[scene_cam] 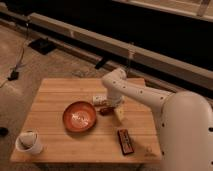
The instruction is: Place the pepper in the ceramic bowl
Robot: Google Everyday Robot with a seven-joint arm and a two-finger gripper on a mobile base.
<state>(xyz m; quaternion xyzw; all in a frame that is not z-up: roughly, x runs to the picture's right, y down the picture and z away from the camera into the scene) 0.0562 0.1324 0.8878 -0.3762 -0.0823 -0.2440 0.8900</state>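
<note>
Camera view: gripper down at pepper, bowl just left

White arm (145, 97) reaches in from the right across the wooden bench (55, 95). Ceramic bowl (64, 118), orange, sits mid-bench with nothing in it. White mug (29, 142) at near-left corner, well apart. Dark bar (125, 141) near right. Pale yellow gripper finger just right of the pepper. Gripper (103, 102) is low over the bench, at the bowl's right rim; cannot tell whether it is clenched or released. Pepper (105, 110) lies on the bench right under it, just beside the bowl, not in it. Judged light, glossy and likely slippery, perhaps soft; pinch gently across the narrow middle.
</note>
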